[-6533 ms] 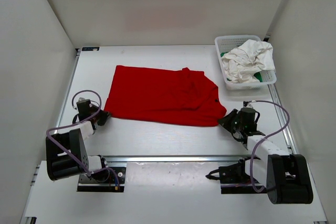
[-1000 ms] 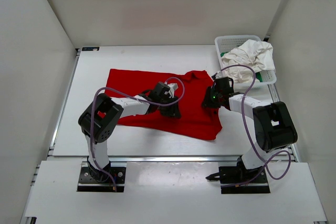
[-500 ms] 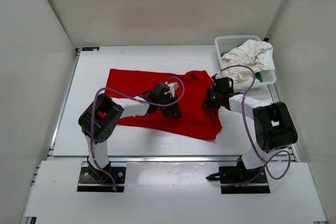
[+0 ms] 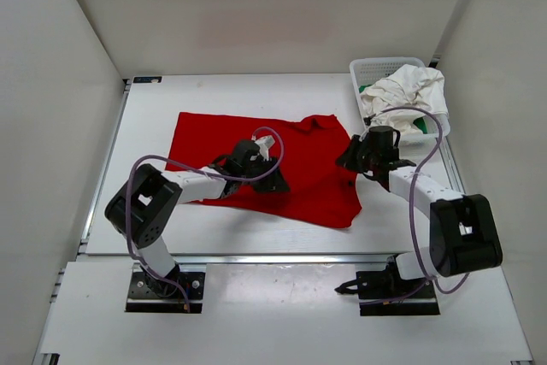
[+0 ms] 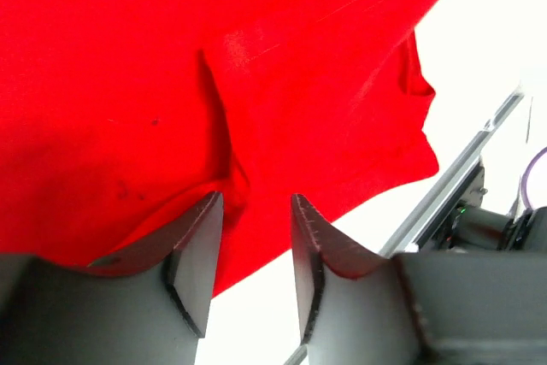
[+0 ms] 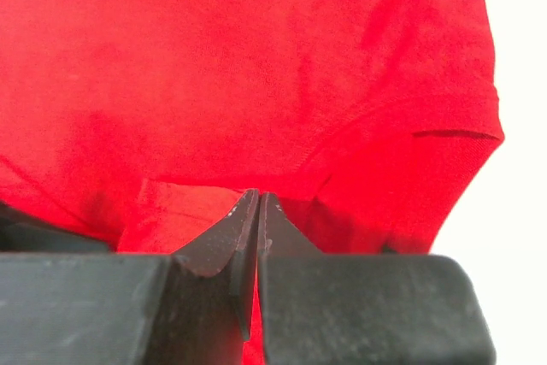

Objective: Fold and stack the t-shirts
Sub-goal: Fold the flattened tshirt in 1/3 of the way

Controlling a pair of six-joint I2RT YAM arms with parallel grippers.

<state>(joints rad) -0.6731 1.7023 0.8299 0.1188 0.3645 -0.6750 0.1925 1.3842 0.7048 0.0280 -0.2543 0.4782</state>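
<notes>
The red t-shirt [image 4: 214, 138] lies spread across the middle of the table, its right part rumpled. My left gripper [image 4: 275, 184] hovers low over its near hem with jaws open and nothing between them [image 5: 254, 211]; red cloth [image 5: 256, 66] fills that view. My right gripper [image 4: 346, 160] is at the shirt's right side, jaws shut [image 6: 258, 196] on nothing above the red cloth [image 6: 256, 57]. The white t-shirt [image 4: 402, 91] sits crumpled in the basket, with a bit of the green t-shirt [image 4: 365, 89] showing under it.
The white mesh basket [image 4: 385, 61] stands at the back right corner. White walls enclose the table on three sides. A metal rail [image 4: 282, 256] runs along the near edge, with both arm bases in front of it.
Over the last second my right jaws closed at the shirt's right side and that arm's elbow swung right. My left gripper narrowed, opened again and shifted slightly left.
</notes>
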